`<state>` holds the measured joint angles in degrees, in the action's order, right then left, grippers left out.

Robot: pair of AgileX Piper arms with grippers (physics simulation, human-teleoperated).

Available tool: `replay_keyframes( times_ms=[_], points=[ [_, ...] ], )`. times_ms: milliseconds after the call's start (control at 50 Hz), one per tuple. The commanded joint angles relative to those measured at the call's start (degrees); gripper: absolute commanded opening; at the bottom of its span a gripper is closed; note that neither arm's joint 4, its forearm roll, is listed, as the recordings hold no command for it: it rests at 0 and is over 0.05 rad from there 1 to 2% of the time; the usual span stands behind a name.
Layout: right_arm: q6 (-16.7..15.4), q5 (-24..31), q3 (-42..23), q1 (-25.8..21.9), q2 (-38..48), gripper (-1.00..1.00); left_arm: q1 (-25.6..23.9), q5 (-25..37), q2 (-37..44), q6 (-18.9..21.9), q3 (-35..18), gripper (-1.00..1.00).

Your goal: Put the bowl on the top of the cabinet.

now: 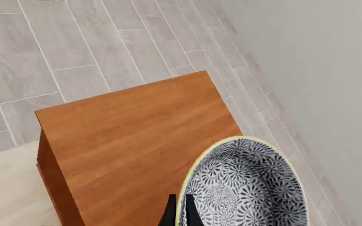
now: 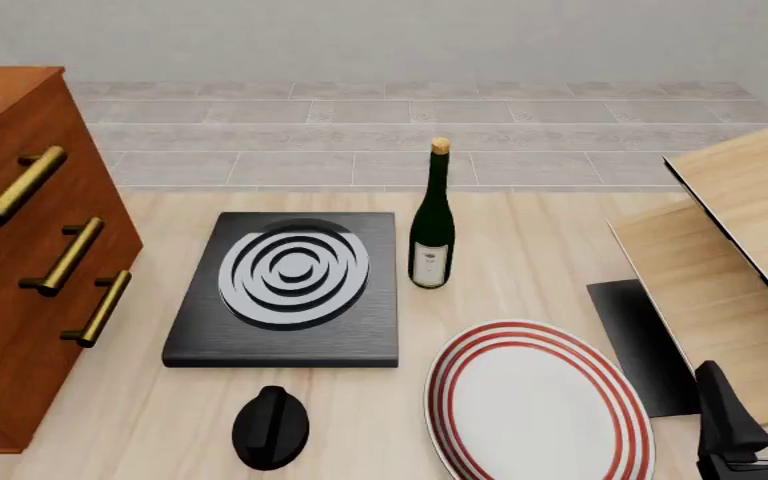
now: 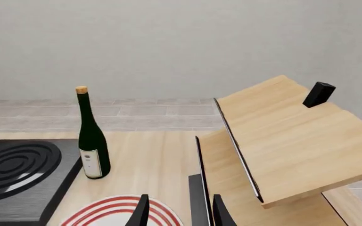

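Note:
In the left wrist view the bowl (image 1: 250, 188), white with a dense dark leafy pattern and a yellowish rim, hangs over the right edge of the cabinet (image 1: 130, 136), whose reddish-brown top is bare. My left gripper (image 1: 180, 212) is shut on the bowl's rim, one finger on each side. Whether the bowl touches the top I cannot tell. The front view shows the cabinet (image 2: 11, 300) at the left with three brass handles; the bowl and the left gripper are outside that view. My right gripper (image 2: 758, 410) stands open and holds nothing at the bottom right.
A black hob plate (image 2: 291, 290) lies mid-table with a wine bottle (image 2: 432, 220) beside it. A red-ringed plate (image 2: 538, 405) and a black knob (image 2: 271, 428) sit near the front edge. Tilted light-wood boards (image 2: 744, 220) fill the right side.

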<state>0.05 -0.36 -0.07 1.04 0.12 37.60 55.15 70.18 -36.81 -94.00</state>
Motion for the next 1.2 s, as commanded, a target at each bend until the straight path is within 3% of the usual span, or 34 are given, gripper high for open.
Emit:
replay_keyframes(
  times_ms=[20, 300, 1200],
  points=[
    [-0.06, 0.02, 0.03, -0.04, 0.0, 1.0, 3.61, 0.77, 0.87, 0.23, -0.93, -1.0],
    [0.15, 0.03, 0.02, 0.02, -0.04, 1.0, 6.55, 1.1, 1.58, 0.08, 0.36, -1.0],
    [0.12, -0.05, 0.04, 0.16, -0.02, 1.0, 8.51, -3.36, 3.66, 2.48, 5.56, -1.0]
  ],
)
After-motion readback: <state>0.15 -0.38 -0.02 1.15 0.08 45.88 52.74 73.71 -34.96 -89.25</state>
